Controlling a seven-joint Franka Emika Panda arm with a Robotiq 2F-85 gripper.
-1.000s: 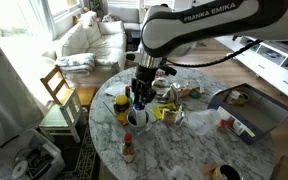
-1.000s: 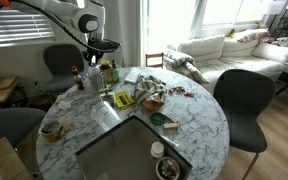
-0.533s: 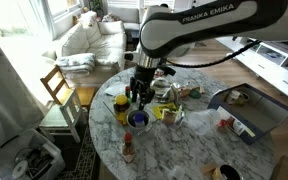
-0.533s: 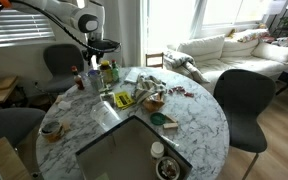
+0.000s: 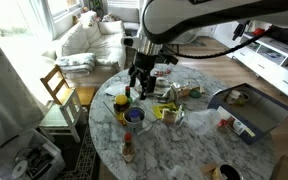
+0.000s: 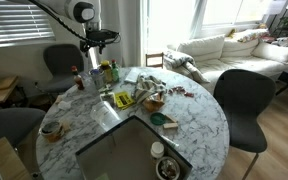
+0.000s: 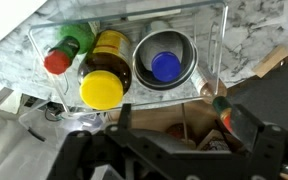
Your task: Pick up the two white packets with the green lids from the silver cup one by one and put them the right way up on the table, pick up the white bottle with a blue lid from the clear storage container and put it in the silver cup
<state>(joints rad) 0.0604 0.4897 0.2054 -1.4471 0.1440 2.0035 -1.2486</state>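
The white bottle (image 7: 165,66) with the blue lid stands upright inside the silver cup (image 7: 141,62), only its round lid showing from above in the wrist view, so the last placement the task asks for appears to be done. The bottle sits lid-up and central in the cup, probably because it was lowered straight in from above, the one way in past the tall neighbours. The cup itself seems to stand within the clear storage container (image 7: 222,45), just beside a yellow-capped bottle (image 7: 102,88) and near a red-capped bottle (image 7: 57,62), all packed against one another near the edge of the marble bench (image 7: 259,25). In an exterior view the blue lid shows in the cup (image 5: 134,118) beside the yellow bottle. The two white packets with green lids cannot be picked out with certainty among the clutter further across the bench. Directly above the cup hangs the claw (image 7: 174,150), its jaws spread wide and its fingers (image 7: 254,135) framing the foot of the wrist view with nothing between them. It holds nothing and touches neither cup, bottle nor container, and in both exterior views the claw (image 5: 141,88) (image 6: 96,45) stands clear above the group of bottles. That wide spread and clear height suit a straight lift away without snagging the lid.
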